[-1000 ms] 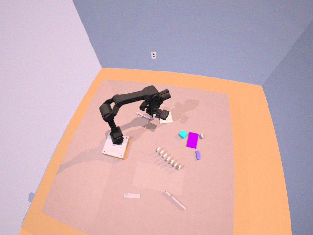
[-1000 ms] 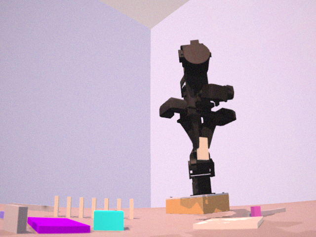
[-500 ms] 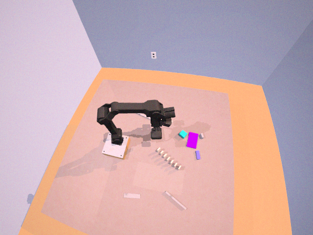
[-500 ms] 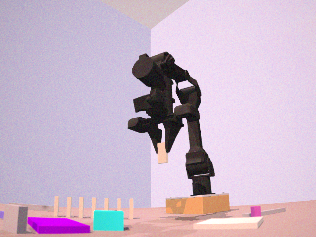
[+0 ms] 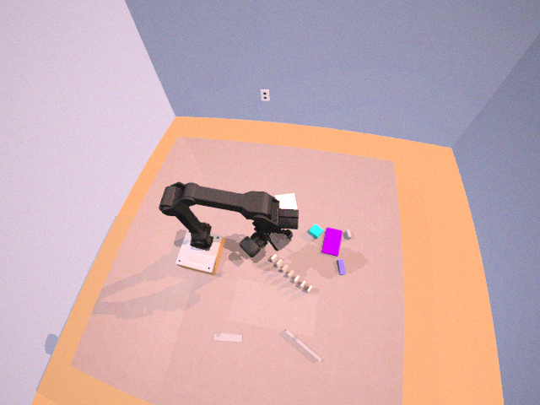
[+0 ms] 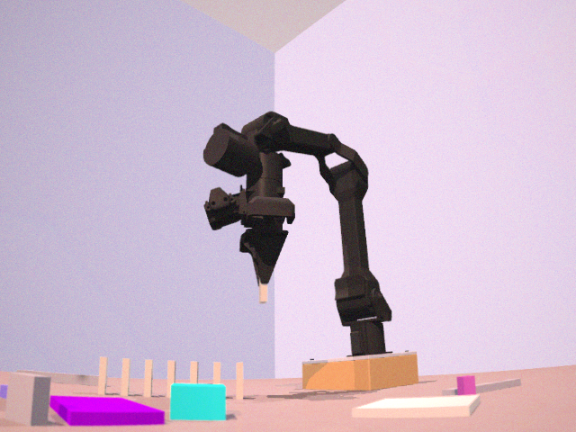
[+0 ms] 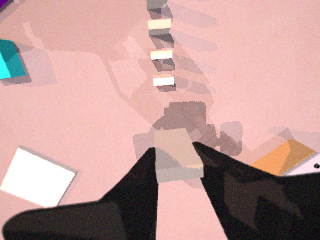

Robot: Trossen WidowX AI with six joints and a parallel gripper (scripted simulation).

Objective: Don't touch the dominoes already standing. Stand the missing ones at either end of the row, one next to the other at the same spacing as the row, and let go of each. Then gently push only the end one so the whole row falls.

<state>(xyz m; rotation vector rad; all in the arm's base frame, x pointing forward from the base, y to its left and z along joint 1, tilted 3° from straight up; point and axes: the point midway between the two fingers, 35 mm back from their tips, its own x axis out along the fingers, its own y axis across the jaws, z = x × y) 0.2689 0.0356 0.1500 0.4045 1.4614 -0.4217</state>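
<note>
My gripper (image 6: 264, 282) (image 7: 173, 150) is shut on a cream domino (image 6: 263, 293) (image 7: 178, 156), held upright high above the floor. In the exterior view it hangs above and to the right of the row's right end. Several cream dominoes stand upright in an evenly spaced row; the domino nearest my gripper (image 6: 239, 380) (image 7: 173, 150) stands at one end, and the far-end domino (image 5: 309, 288) (image 6: 103, 375) at the other. In the wrist view the row runs up from the held domino, and its far part is cut off. The arm hides the held domino in the top view.
A cyan block (image 5: 315, 230) (image 6: 198, 401), a purple slab (image 5: 332, 241) (image 6: 106, 410), a grey block (image 5: 348, 234) (image 6: 28, 399) and a violet block (image 5: 341, 267) lie to one side of the row. A white slab (image 5: 288, 201) (image 6: 416, 406) (image 7: 37, 177) and a pink block (image 6: 465, 385) lie elsewhere. Two pale bars (image 5: 227, 337) (image 5: 302, 345) lie apart.
</note>
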